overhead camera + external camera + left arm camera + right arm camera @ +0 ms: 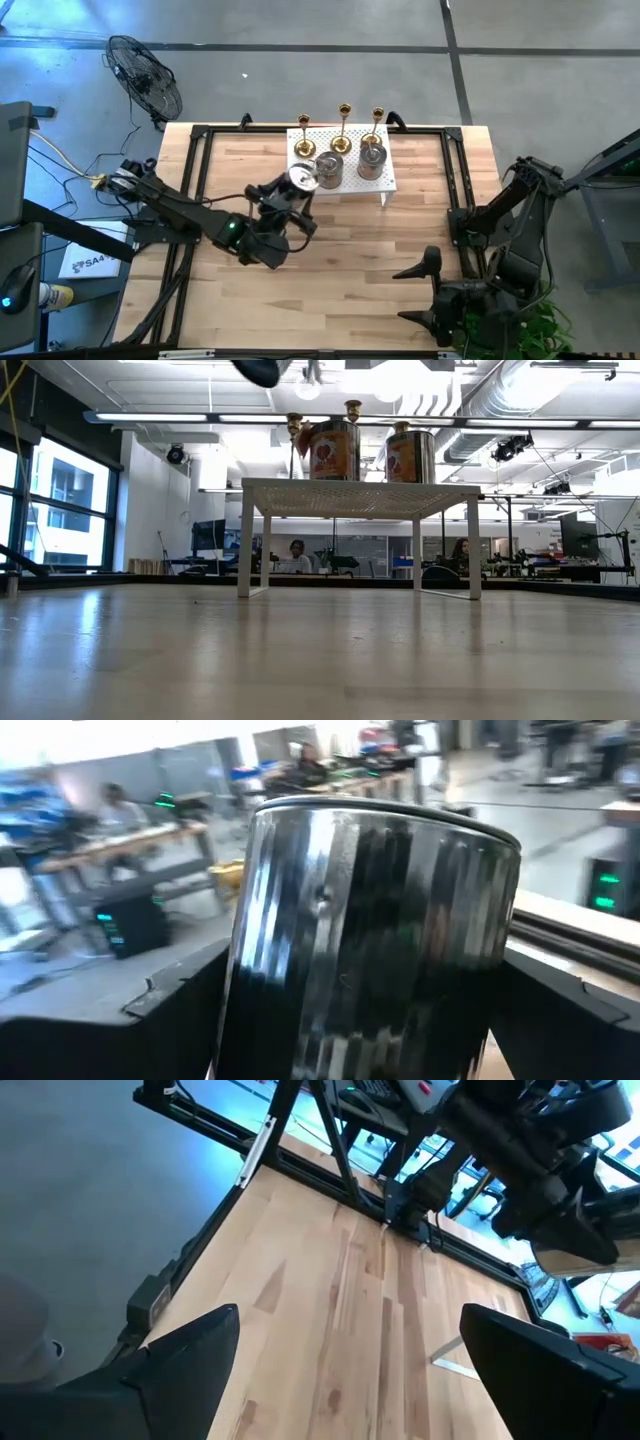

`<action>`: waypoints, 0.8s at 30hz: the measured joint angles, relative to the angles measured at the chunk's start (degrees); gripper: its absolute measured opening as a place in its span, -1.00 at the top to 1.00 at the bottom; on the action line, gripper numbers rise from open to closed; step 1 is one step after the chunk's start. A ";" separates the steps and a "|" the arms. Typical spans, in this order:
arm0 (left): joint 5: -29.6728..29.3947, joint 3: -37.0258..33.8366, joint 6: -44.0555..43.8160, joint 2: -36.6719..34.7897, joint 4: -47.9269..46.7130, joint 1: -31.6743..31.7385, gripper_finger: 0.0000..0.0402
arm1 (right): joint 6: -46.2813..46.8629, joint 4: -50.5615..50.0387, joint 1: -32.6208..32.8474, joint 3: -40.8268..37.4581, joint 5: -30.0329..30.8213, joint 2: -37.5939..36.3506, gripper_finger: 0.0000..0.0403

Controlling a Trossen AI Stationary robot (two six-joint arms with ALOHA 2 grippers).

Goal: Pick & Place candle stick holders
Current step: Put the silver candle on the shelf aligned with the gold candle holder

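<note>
Left claw point(297, 190) is clamped around your third squat holder point(303, 179), carried beside the white rack point(385, 183); two squat holders point(371, 160) and three gold candlesticks point(343, 113) stand there. Next, lower gently. Right claw point(425, 293) waits apart.

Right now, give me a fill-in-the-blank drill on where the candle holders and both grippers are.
1. The left gripper is closed on a squat silvery ____.
2. Three slim gold candlesticks stand on the ____ perforated rack.
3. ____ squat holders stand on that rack.
4. The right gripper, over bare table, has its fingers ____.
Answers: holder; white; two; open
</note>
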 joint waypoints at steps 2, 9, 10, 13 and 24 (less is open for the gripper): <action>-2.99 -0.02 -3.09 0.00 -3.00 -0.02 -0.80 | 0.00 0.00 0.00 -0.02 -0.03 0.00 -0.86; -3.48 -0.07 -23.62 2.43 -16.40 1.80 -0.80 | 0.02 0.02 0.00 -0.02 -0.87 0.00 -0.86; -3.51 -0.07 -27.31 2.86 -18.72 2.36 -0.80 | 0.04 0.04 0.02 -0.02 -1.29 0.00 -0.85; -2.77 -0.09 -33.25 4.02 -23.66 3.49 -0.80 | 1.12 0.04 0.03 -0.02 -2.61 0.00 -0.85; -3.32 -0.09 -35.90 4.58 -27.68 5.72 -0.80 | 1.43 0.04 0.02 -0.02 -5.23 0.02 -0.85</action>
